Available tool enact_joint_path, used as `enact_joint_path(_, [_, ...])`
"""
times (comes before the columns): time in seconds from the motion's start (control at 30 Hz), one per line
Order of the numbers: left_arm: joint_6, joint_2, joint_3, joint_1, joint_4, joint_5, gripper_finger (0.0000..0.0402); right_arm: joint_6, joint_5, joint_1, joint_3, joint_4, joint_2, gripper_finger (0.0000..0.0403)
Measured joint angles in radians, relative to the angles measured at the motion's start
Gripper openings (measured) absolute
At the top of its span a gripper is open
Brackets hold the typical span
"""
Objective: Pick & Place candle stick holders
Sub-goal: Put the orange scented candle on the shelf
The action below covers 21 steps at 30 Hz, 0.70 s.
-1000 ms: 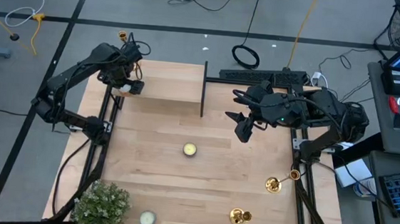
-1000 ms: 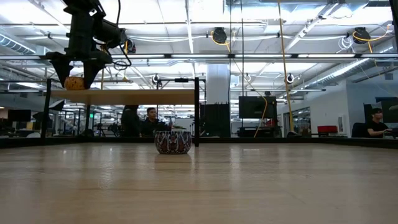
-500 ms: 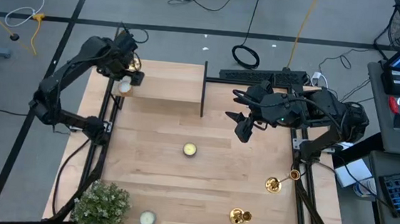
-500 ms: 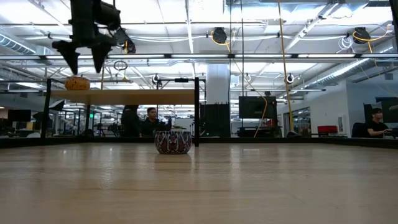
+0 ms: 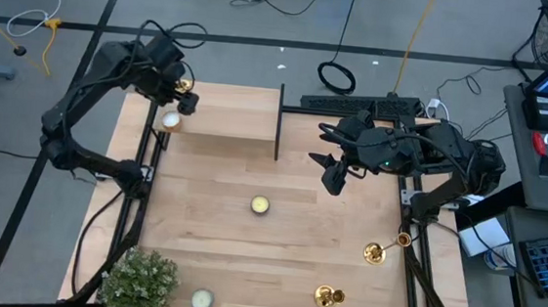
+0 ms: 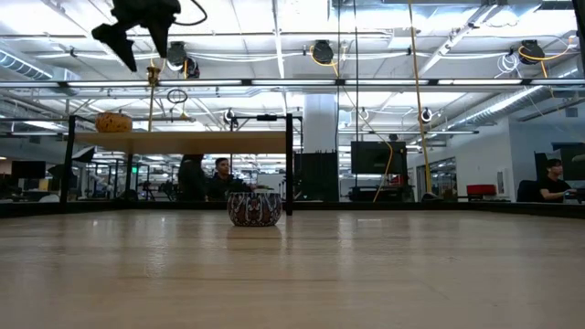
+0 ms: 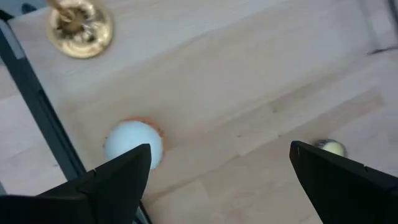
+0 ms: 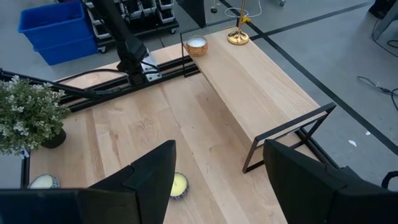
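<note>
One gold candle stick holder [image 5: 185, 100] stands upright on its round base at the far left corner of the raised wooden shelf [image 5: 228, 111]. It also shows in the left wrist view [image 7: 81, 25] and as a thin stem in the low view [image 6: 153, 91]. Two more candle stick holders [image 5: 376, 252] [image 5: 328, 296] are on the table's near right. My left gripper [image 5: 167, 75] [image 6: 137, 37] hangs open high above the shelf's left end. My right gripper [image 5: 334, 178] hovers open over the table's right middle.
A white-topped candle [image 5: 170, 121] [image 7: 132, 142] sits on the shelf's left end. A yellow tealight [image 5: 260, 204] lies mid-table and a pale one [image 5: 202, 300] at the near edge. A potted plant [image 5: 136, 282] stands near left. The shelf's black upright [image 5: 278, 124] rises mid-table.
My left gripper has risen from around the candle on the shelf, moving up and toward the table's far side, tipping as it went. Its fingers stayed open. The candle stays where it was on the shelf.
</note>
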Motion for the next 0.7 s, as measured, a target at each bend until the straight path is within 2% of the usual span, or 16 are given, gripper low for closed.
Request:
enact_joint_path(0.23, [-0.022, -0.033, 0.031, -0.109, -0.024, 0.22, 0.039, -0.004, 0.0, -0.001, 0.0, 0.0, 0.0, 0.0238])
enact_joint_path(0.43, [-0.102, -0.103, 0.031, -0.241, -0.025, 0.325, 0.039, -0.014, 0.0, -0.001, 0.0, -0.003, 0.0, 0.0238])
enact_joint_path(0.6, [-0.229, -0.183, 0.031, -0.408, -0.025, 0.356, 0.039, -0.019, 0.0, 0.0, 0.0, -0.01, 0.0, 0.0238])
enact_joint_path(0.7, [-0.381, -0.234, 0.031, -0.533, -0.022, 0.309, 0.039, -0.022, 0.0, 0.0, 0.0, -0.013, 0.0, 0.0238])
